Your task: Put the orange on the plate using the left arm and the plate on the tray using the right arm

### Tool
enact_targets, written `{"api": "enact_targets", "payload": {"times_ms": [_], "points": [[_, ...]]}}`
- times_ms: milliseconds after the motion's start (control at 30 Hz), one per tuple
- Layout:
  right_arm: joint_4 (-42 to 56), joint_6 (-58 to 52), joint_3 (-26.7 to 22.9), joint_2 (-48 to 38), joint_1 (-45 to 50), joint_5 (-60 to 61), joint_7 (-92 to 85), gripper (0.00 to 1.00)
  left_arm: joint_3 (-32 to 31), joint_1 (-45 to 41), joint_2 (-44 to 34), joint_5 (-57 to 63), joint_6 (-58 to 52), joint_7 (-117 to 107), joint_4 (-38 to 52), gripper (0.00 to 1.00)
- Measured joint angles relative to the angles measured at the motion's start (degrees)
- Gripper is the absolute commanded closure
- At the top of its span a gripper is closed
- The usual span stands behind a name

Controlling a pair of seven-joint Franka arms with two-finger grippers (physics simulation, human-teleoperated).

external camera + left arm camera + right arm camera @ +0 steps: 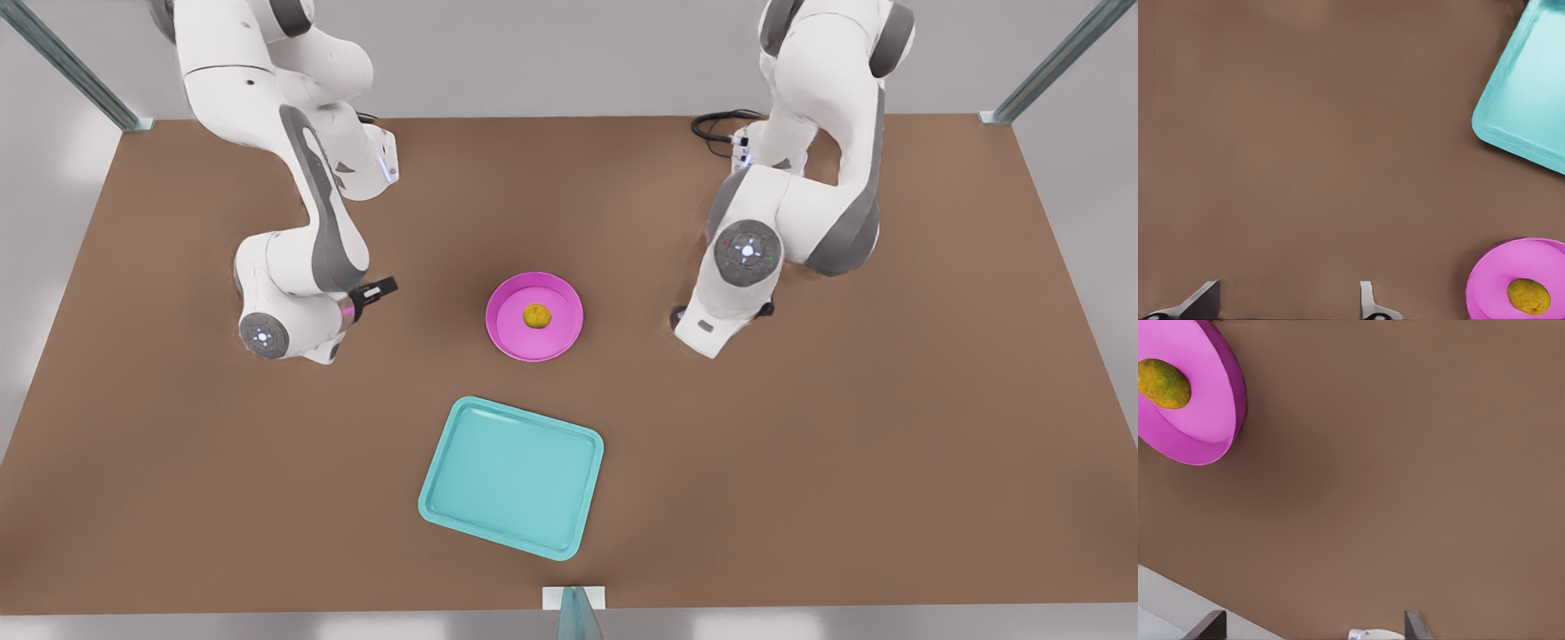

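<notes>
Orange (536, 316) sits in the middle of the plate (511, 338), which rests on the table (889, 444) between both arms, apart from the tray (462, 444). Left gripper (1290, 303) spread wide, empty, over bare table beside the plate. Right gripper (1315, 628) also wide, empty, plate off to its side.

The orange (536, 316) sits in the middle of the plate (508, 334), which is about centre on the table (889, 444). The tray (511, 476) lies nearer the camera, close to the plate but not touching. My left gripper (1288, 303) is off to the front view's left of the plate, my right gripper (1313, 628) off to its right.
</notes>
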Motion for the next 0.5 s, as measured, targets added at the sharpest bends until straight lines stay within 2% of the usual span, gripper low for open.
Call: {"api": "enact_targets", "payload": {"times_ms": [33,67,133,167,200,300,500], "points": [[-3.0,4.8,0.16,-0.05,2.42,2.08,0.27,0.0,6.11,0.3,-0.95,-0.32,-2.68,1.51,2.14,0.0],[-5.39,9.47,0.24,0.12,4.41,4.13,0.54,0.0,9.33,1.67,-1.91,-0.53,-4.71,3.34,3.37,0.0],[-9.26,18.61,0.33,0.97,8.0,8.3,1.03,0.0,-13.6,24.1,-9.28,2.49,-5.14,7.19,-1.49,0.0],[-10.59,22.84,0.39,1.62,9.62,10.38,1.26,0.0,-20.22,30.82,-13.37,4.4,-3.58,8.97,-6.73,0.0],[-11.46,26.75,0.43,2.42,11.09,12.25,1.48,0.0,-23.61,34.22,-14.94,5.94,-2.57,10.68,-8.93,0.0],[-12.35,36.44,1.07,5.13,14.57,17.42,2.08,0.0,-26.72,36.15,-14.75,8.6,-1.38,15.18,-8.63,0.0],[-12.72,47.36,2.97,9.41,15.29,22.21,3.06,0.0,-27.05,36.32,-15.48,10.02,-2.7,22.14,-6.86,0.0]]}}
